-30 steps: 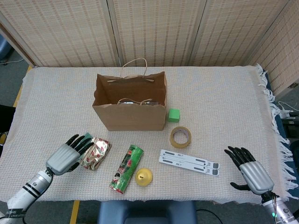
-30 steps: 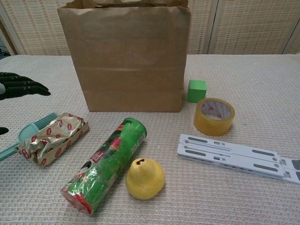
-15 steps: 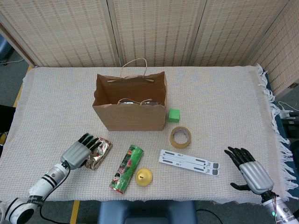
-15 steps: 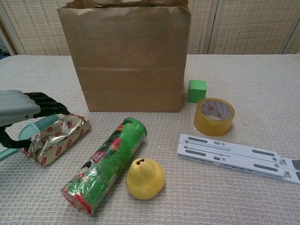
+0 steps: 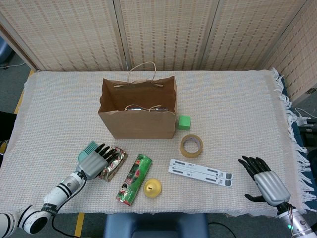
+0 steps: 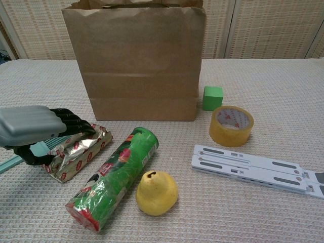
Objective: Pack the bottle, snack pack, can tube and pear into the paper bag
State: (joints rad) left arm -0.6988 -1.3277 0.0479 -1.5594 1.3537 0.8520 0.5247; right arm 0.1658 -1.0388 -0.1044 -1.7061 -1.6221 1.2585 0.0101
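The brown paper bag (image 5: 138,124) (image 6: 136,66) stands open at mid-table, and something clear and shiny (image 5: 148,109) lies inside it. My left hand (image 5: 94,161) (image 6: 33,125) lies over the foil snack pack (image 5: 114,167) (image 6: 83,152), fingers curled on top and thumb at its near edge, gripping it on the cloth. The green can tube (image 5: 134,179) (image 6: 114,177) lies just right of the pack. The yellow pear (image 5: 152,188) (image 6: 157,192) sits beside the tube. My right hand (image 5: 265,183) hovers open at the table's near right, holding nothing.
A teal brush (image 5: 89,147) (image 6: 10,163) lies under and behind my left hand. Right of the bag are a green cube (image 5: 184,122) (image 6: 212,97), a tape roll (image 5: 191,146) (image 6: 231,125) and a white slotted bracket (image 5: 200,172) (image 6: 253,167).
My left hand moved right onto the snack pack and closed over it. The pack shifted right, toward the can tube. The right hand stayed still.
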